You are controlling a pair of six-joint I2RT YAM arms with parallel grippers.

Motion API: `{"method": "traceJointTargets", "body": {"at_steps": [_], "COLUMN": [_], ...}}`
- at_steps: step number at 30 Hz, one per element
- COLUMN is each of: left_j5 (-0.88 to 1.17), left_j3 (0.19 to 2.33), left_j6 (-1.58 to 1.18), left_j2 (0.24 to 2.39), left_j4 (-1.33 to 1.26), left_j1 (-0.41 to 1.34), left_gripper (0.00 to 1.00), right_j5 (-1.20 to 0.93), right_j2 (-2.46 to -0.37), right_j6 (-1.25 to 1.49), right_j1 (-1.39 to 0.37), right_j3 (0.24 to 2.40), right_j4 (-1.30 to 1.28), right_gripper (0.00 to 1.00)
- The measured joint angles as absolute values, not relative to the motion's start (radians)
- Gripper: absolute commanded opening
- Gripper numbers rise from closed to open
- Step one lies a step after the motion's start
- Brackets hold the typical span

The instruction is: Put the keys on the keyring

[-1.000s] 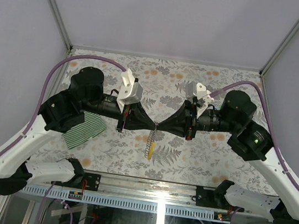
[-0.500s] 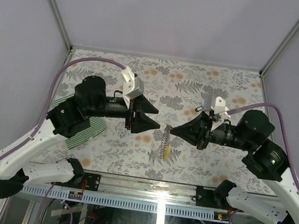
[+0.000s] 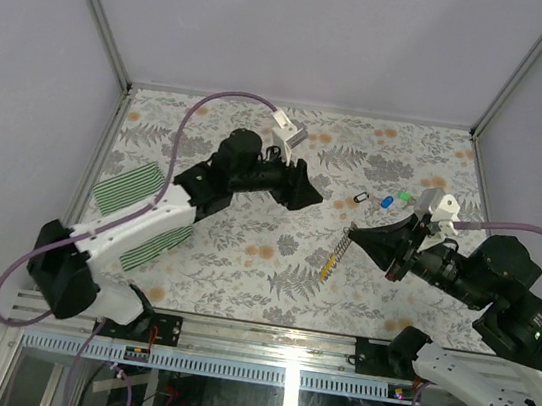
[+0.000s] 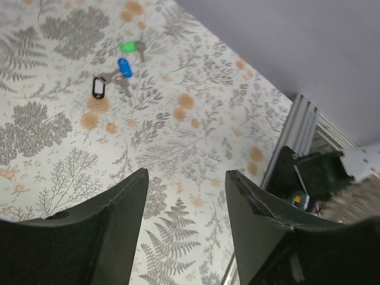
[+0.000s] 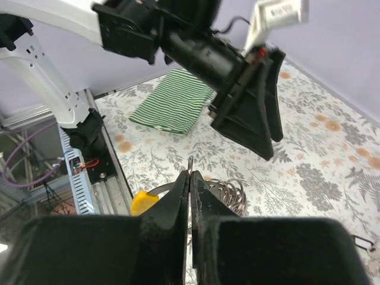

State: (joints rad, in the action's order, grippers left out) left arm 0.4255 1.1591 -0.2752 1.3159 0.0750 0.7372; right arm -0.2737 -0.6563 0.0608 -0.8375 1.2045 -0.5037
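Observation:
My right gripper (image 3: 352,229) is shut on the top end of the keyring (image 3: 337,250), a silvery chain loop that hangs down toward the table. Its yellow tag (image 3: 326,269) is at the low end. In the right wrist view the chain coils (image 5: 233,191) and the yellow tag (image 5: 141,202) show on either side of the closed fingers. The keys lie on the table at the back right: a blue one (image 3: 386,202) and a green one (image 3: 405,196). My left gripper (image 3: 311,191) is open and empty, left of them. The left wrist view shows the green key (image 4: 127,46) and blue key (image 4: 124,66) ahead of it.
A small black tag (image 3: 360,196) lies beside the blue key and also shows as the black tag (image 4: 98,88) from the left wrist. A green-and-white striped cloth (image 3: 129,187) lies at the left under the left arm. A metal rail (image 3: 292,339) runs along the near edge.
The left gripper opened, let go of the keyring and swung back toward the keys. The right gripper carried the hanging keyring to the right.

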Motion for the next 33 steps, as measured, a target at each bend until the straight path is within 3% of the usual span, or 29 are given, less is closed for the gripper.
{"method": "traceJointTargets", "body": {"at_steps": [9, 18, 28, 33], "left_j5": [0.423, 0.381, 0.229, 0.147], "left_j3": [1.353, 1.767, 2.083, 2.204], "left_j6": [-0.366, -0.375, -0.330, -0.299], "left_j2": [1.811, 2.271, 2.523, 2.603], "left_j4": [-0.016, 0.041, 0.155, 0.190], "left_j1": [0.713, 0.718, 0.728, 0.741], "left_gripper": [0.55, 0.58, 0.74, 0.76], "right_j5": [-0.110, -0.040, -0.020, -0.020], "right_j2": [-0.633, -0.620, -0.617, -0.617], "right_j6": [0.134, 0.200, 0.218, 0.219], "right_j1": [-0.838, -0.838, -0.838, -0.838], "right_j3": [1.198, 1.163, 1.105, 1.097], "right_j4": [-0.522, -0.517, -0.502, -0.495], "right_gripper": [0.00, 0.00, 0.00, 0.00]}}
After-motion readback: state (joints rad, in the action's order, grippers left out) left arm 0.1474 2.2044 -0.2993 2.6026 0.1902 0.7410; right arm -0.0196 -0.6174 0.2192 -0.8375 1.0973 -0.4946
